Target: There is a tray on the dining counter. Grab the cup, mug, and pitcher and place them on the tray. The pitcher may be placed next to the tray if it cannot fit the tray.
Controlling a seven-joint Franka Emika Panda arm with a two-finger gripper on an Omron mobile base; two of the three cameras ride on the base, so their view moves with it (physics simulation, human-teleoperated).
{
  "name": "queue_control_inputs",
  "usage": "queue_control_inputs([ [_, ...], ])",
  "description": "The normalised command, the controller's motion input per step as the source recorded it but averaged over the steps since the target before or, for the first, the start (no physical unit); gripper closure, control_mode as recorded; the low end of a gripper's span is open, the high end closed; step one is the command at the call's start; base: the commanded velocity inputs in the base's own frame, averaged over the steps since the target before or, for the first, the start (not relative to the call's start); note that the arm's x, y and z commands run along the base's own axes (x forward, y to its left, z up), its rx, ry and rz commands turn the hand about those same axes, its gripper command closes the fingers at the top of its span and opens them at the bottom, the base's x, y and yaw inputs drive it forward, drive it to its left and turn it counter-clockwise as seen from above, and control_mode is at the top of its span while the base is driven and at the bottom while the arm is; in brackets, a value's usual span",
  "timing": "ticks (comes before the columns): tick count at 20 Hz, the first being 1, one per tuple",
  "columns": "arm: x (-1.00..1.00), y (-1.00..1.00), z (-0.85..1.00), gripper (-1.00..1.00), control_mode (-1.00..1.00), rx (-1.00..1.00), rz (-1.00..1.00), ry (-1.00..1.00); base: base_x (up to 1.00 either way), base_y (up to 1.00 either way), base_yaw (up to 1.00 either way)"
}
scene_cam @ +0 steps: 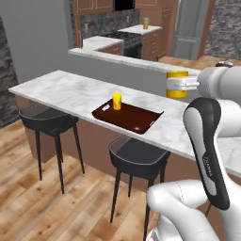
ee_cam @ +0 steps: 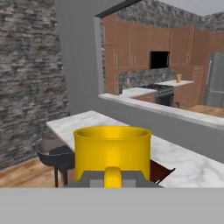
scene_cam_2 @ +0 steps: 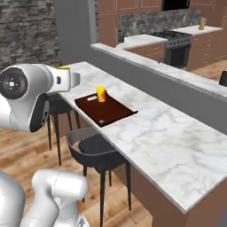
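Plain yellow mug (ee_cam: pixel 112 151); yellow cup (scene_cam: pixel 116 100) bearing a red-orange mark, standing on the dark brown tray (scene_cam: pixel 136 117). White, grey-veined marble dining counter (scene_cam_2: pixel 173 142) with a grey back ledge (scene_cam_2: pixel 177 84); black stools (scene_cam: pixel 136 155) on a brown wood-plank floor (scene_cam: pixel 42 207). Reddish-brown cabinets (ee_cam: pixel 144 46); grey mottled stone wall (ee_cam: pixel 26 78).

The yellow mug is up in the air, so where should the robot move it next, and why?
Probably carry the mug, gripped in the shut hand, across and down toward the bare part of the tray. The cup already stands at one end of the tray, while the mug hangs high in front of the dining counter.
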Motion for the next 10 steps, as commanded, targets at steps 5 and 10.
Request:
queue_control_inputs([
  [5,0.0,0.0,0.0,1.0,1.0,0.0,0.0,0.0,0.48,0.82,-0.36],
  [10,0.0,0.0,0.0,1.0,1.0,0.0,0.0,0.0,0.12,0.74,-0.33],
])
